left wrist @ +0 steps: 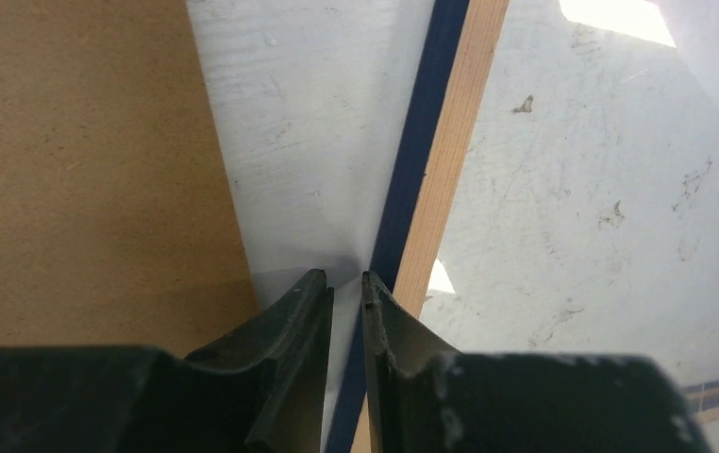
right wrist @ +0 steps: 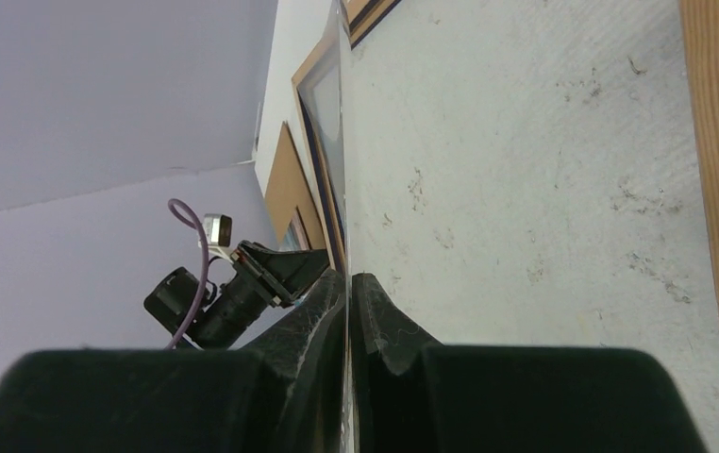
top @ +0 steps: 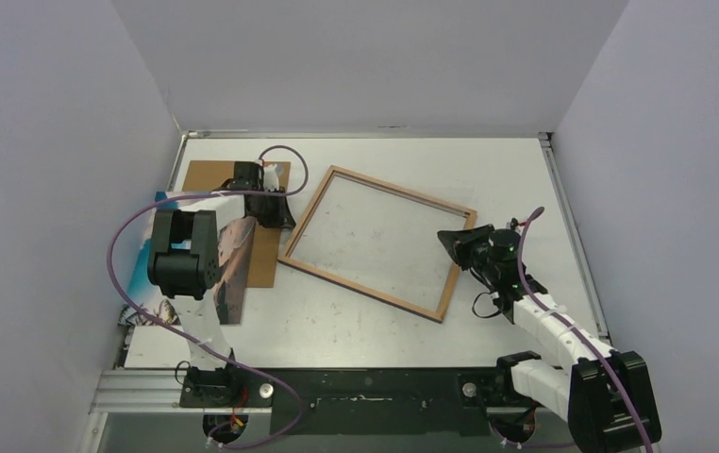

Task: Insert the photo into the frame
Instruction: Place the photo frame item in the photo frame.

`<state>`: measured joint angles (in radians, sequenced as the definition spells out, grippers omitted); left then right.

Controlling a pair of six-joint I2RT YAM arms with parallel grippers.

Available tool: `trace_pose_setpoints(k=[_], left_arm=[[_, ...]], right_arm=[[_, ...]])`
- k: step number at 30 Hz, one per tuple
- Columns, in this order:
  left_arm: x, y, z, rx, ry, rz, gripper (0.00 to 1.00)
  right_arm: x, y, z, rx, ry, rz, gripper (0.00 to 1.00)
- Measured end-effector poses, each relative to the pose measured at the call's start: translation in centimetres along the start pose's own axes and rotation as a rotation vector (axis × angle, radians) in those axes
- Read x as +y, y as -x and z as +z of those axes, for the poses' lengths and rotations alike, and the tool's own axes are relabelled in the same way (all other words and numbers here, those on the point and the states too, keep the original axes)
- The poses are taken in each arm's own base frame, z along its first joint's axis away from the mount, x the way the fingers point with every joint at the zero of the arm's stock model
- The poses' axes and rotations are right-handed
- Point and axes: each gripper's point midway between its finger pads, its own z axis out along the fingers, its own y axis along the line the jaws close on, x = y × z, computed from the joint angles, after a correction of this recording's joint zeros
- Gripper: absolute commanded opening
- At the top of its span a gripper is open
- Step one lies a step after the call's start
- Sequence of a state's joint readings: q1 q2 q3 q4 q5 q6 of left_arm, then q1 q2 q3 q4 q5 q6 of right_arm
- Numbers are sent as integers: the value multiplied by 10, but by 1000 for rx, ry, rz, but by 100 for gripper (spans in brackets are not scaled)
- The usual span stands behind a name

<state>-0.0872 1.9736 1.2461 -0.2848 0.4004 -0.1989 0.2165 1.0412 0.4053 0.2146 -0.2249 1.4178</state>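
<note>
The frame (top: 379, 243) lies in the middle of the table with its wood-brown back up; its navy and wood left rail shows in the left wrist view (left wrist: 431, 179). The photo (top: 235, 274) lies at the left, mostly hidden under my left arm, with bits of blue sky showing. My left gripper (top: 275, 206) is down at the table just outside the frame's left rail, its jaws (left wrist: 344, 276) a narrow gap apart with nothing between them. My right gripper (top: 458, 241) is at the frame's right corner, shut (right wrist: 348, 276) on the thin edge of the clear pane (right wrist: 342, 142).
A plain brown backing board (top: 228, 179) lies left of the frame, under my left arm, and fills the left of the left wrist view (left wrist: 82, 170). White walls close in the table at the left, back and right.
</note>
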Motion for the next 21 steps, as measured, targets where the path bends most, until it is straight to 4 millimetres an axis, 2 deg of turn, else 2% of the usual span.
trace_pose_setpoints(k=[16, 21], left_arm=[[-10, -3, 3, 9, -10, 22, 15], [-10, -4, 4, 9, -10, 23, 14]], right_arm=[[-29, -7, -3, 7, -41, 54, 5], [-31, -7, -4, 8, -43, 63, 5]])
